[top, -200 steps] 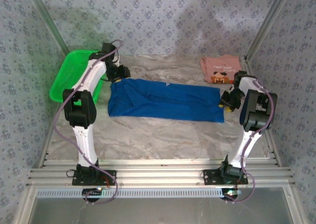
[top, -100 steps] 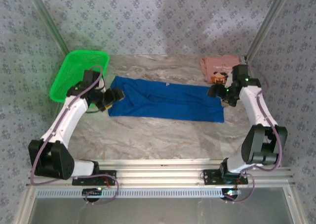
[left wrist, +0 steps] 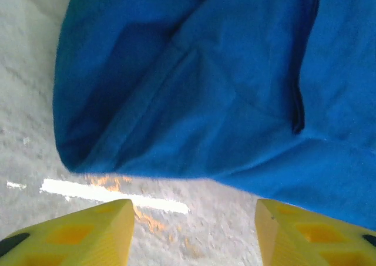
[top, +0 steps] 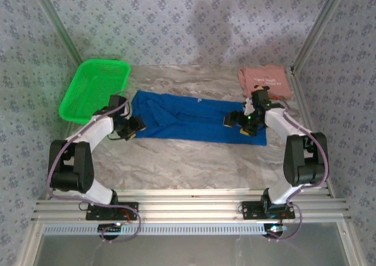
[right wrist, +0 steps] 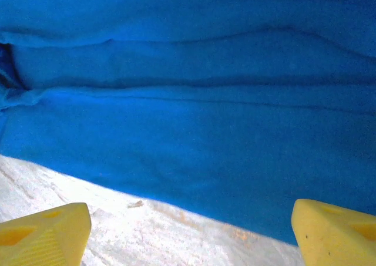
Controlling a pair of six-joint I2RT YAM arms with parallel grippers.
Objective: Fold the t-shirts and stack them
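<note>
The blue t-shirt (top: 194,122) lies folded into a long strip across the middle of the table. My left gripper (top: 134,128) sits low at its near left corner. In the left wrist view that gripper (left wrist: 191,236) is open over bare marble, with the blue shirt (left wrist: 223,84) just ahead of the fingertips. My right gripper (top: 236,120) hovers over the shirt's right part near its front edge. It (right wrist: 191,236) stands wide open, and the blue shirt's hem (right wrist: 194,131) is just beyond its tips. The pink t-shirt (top: 265,81) lies folded at the back right.
A green mesh basket (top: 94,88) stands at the back left, close to the left arm's elbow. The marble table (top: 188,160) stretches in front of the blue shirt. Slanted metal frame posts (top: 311,34) rise at both back corners.
The left gripper has come from the shirt's back left corner down to its near left corner. The right gripper has swung left from the shirt's right end and opened wider.
</note>
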